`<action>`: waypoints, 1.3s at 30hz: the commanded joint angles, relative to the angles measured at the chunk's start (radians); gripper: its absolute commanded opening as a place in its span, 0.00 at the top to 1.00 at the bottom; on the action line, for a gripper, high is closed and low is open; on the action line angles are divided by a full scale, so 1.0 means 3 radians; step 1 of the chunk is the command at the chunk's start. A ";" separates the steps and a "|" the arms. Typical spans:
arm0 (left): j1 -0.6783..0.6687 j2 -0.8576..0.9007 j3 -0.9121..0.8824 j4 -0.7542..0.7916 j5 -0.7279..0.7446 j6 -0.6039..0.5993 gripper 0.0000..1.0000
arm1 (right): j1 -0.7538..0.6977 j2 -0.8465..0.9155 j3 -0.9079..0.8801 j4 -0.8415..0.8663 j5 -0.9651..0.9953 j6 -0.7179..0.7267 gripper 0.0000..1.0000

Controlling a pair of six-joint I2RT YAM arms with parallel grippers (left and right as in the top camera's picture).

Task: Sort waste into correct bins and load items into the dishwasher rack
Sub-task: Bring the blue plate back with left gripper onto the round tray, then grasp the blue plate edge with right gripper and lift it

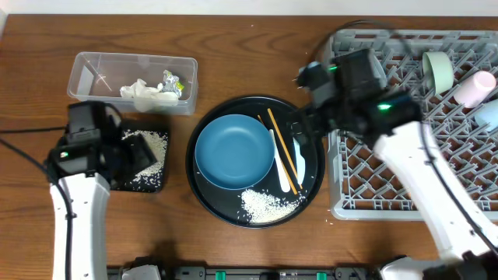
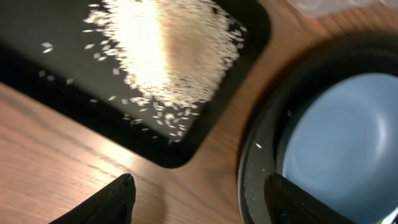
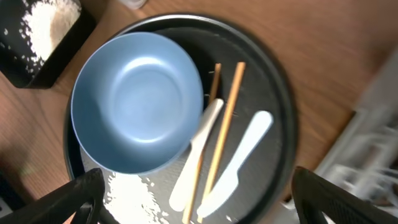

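My left gripper (image 2: 199,193) hangs open and empty over the shallow black bin (image 2: 37,68) heaped with rice (image 2: 168,50), beside the round black tray (image 2: 255,162). On that round tray (image 1: 311,187) lie the blue bowl (image 1: 233,152), wooden chopsticks (image 1: 284,152), white cutlery (image 1: 298,159) and loose rice (image 1: 268,204). My right gripper (image 3: 199,199) is open above the chopsticks (image 3: 227,118) and cutlery (image 3: 245,155), holding nothing. The clear bin (image 1: 85,66) holds the napkin (image 1: 144,93) and wrapper (image 1: 173,84).
The grey dishwasher rack (image 1: 366,179) fills the right side, carrying a mint-green bowl (image 1: 438,68), a pink cup (image 1: 476,87) and a light-blue cup (image 1: 489,115). My left arm covers part of the shallow black bin (image 1: 152,183).
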 commanded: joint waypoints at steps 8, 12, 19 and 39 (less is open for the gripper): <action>0.0159 0.0004 0.0023 -0.0032 -0.0034 -0.0004 0.31 | 0.0463 0.0999 0.0019 0.0304 0.0411 0.0762 0.27; 0.0159 0.0005 0.0023 -0.0033 -0.0034 -0.0005 0.31 | 0.0496 0.1247 0.0019 0.0434 0.0551 0.0888 0.30; 0.0159 0.0013 0.0023 -0.0032 -0.0034 -0.0005 0.31 | 0.0497 0.1472 0.0019 0.0551 0.0543 0.0936 0.43; 0.0159 0.0013 0.0023 -0.0033 -0.0033 -0.0005 0.31 | 0.0598 0.1565 0.0039 0.0594 0.0467 0.0935 0.99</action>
